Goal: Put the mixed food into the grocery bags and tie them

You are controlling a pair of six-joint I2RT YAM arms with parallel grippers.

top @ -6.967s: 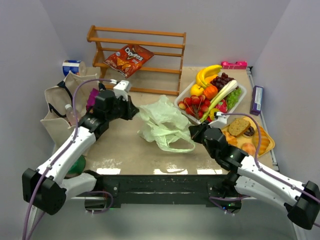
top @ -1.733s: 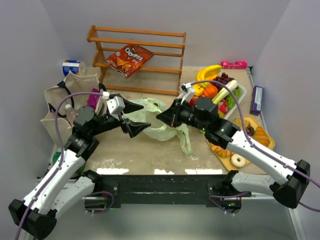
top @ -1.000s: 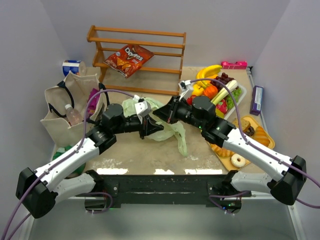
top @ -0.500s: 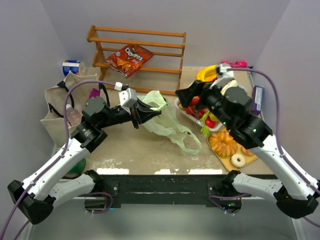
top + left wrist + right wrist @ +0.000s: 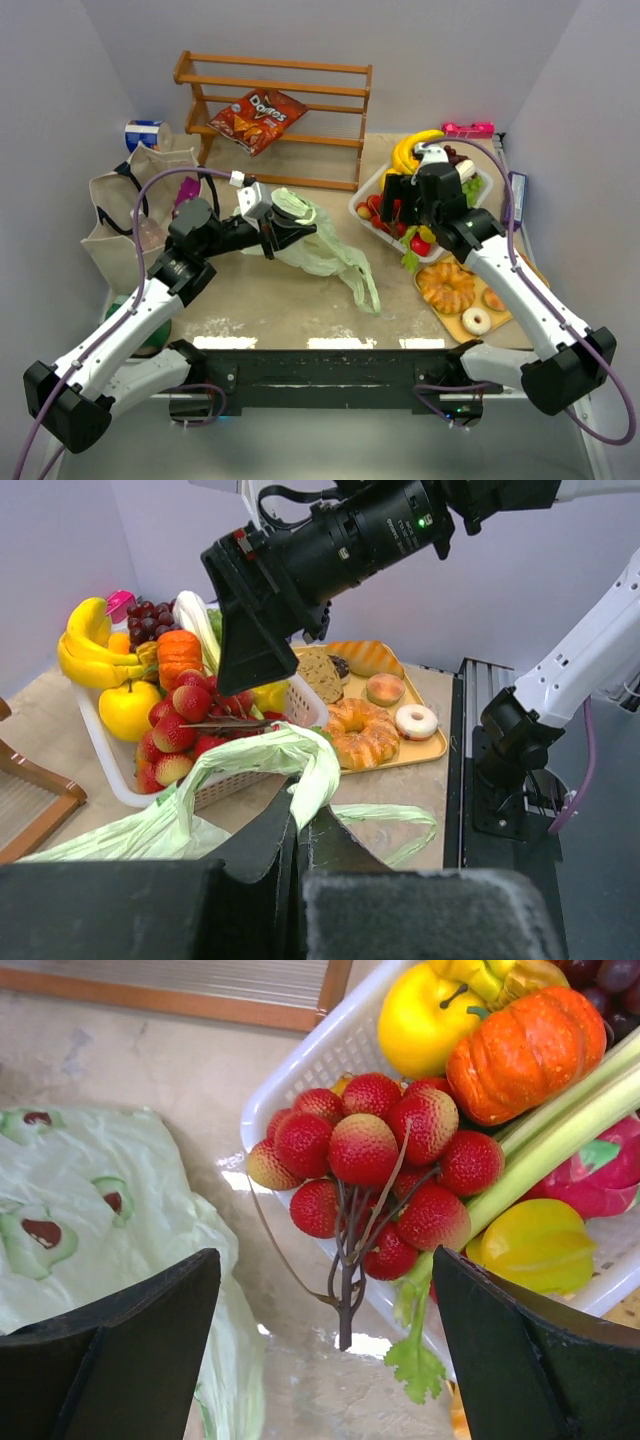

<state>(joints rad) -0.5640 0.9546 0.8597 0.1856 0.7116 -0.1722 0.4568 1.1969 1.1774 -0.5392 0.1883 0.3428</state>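
1. Top view: takes in both arms at once, as neither wrist camera does. Finds the left gripper (image 5: 287,222) closed on the upper fold of the pale green bag (image 5: 322,248), mid-table, with the bag's loose end lying on the table (image 5: 260,300) toward the near edge. Places the right gripper (image 5: 398,200) over the near-left corner of the white basket (image 5: 358,206); cannot tell its opening from here. Leaves bare surface between the bag and the beige tote (image 5: 112,215) at the left wall.
2. Left wrist: shows up close what the top view blurs, namely left fingers (image 5: 250,852) pressed together with a handle loop of the bag pinched between them. Looks across at strawberries (image 5: 175,735), bananas (image 5: 85,655) and the doughnut tray (image 5: 427,751), with the right gripper hanging above the basket.
3. Right wrist: settles the doubt, with right fingers (image 5: 130,1350) spread wide, holding and touching nothing. Frames the strawberries between them at the basket's corner, beside a yellow apple (image 5: 430,1015) and an orange pumpkin (image 5: 525,1050). Puts the bag just left of the basket, a strip of bare table between.
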